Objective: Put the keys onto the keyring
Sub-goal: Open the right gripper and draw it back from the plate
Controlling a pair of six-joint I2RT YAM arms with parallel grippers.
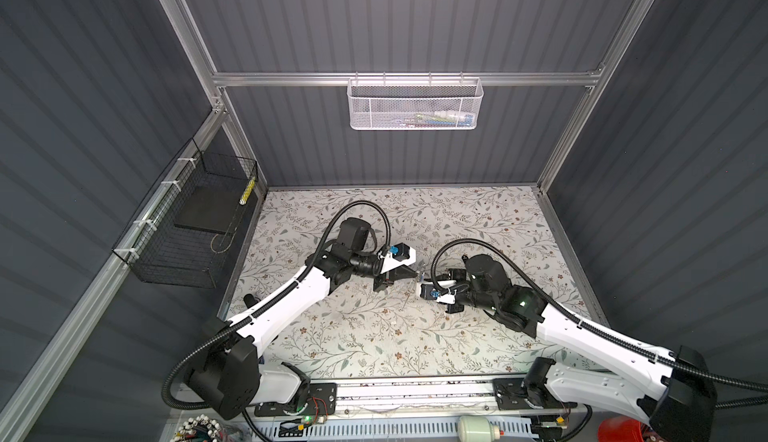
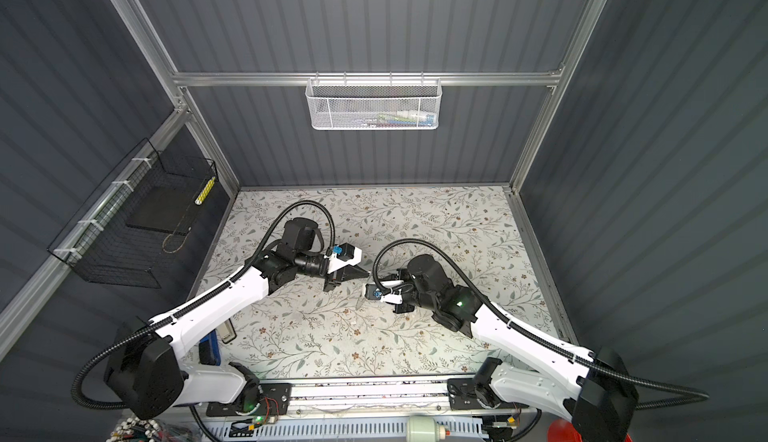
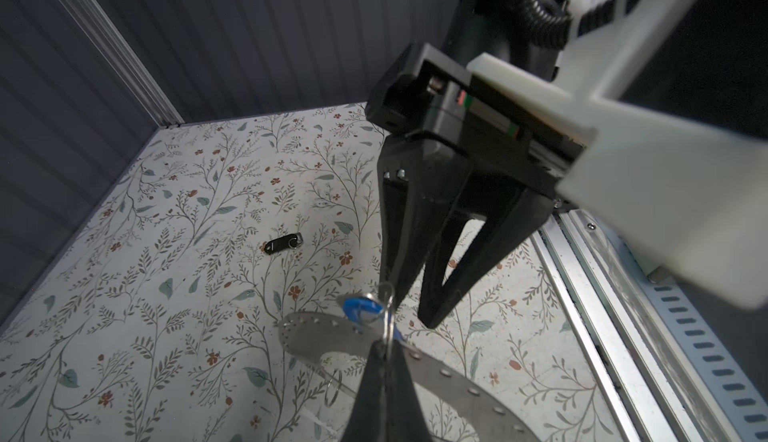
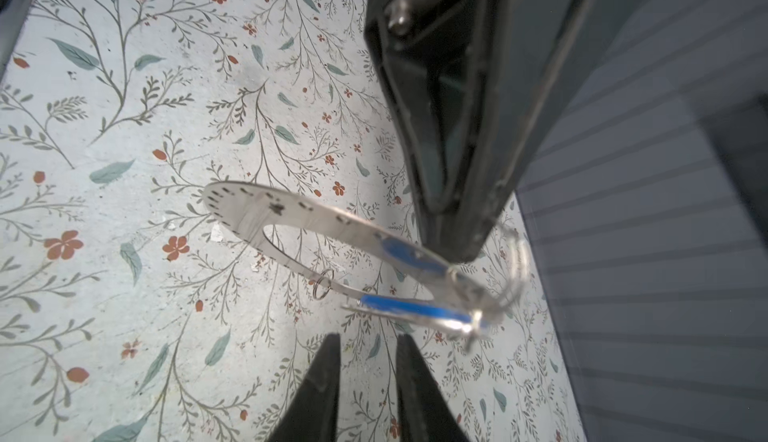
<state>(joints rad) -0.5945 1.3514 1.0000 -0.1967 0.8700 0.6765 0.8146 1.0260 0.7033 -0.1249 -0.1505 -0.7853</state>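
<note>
My left gripper point(image 3: 384, 346) is shut on a thin silver keyring point(image 3: 389, 315) and holds it above the flowered table. From the ring hang a blue oblong tag point(image 4: 411, 307) and a flat crescent metal plate point(image 4: 266, 215) dotted with holes. A small loose ring point(image 4: 323, 284) sits on the plate's thin arm. My right gripper point(image 4: 368, 348) stands open just short of the blue tag, with nothing between its fingers. In both top views the two grippers meet at the table's middle, left gripper point(image 1: 415, 272) pointing at the right one. No key can be made out; only a blurred silver bit point(image 4: 467, 327) shows at the tag's ring end.
A black oblong tag point(image 3: 283, 243) lies on the table further back. A white mesh basket point(image 1: 413, 103) hangs on the back wall, and a black wire basket point(image 1: 187, 227) on the left wall. An aluminium rail point(image 3: 602, 294) runs along the table's front edge.
</note>
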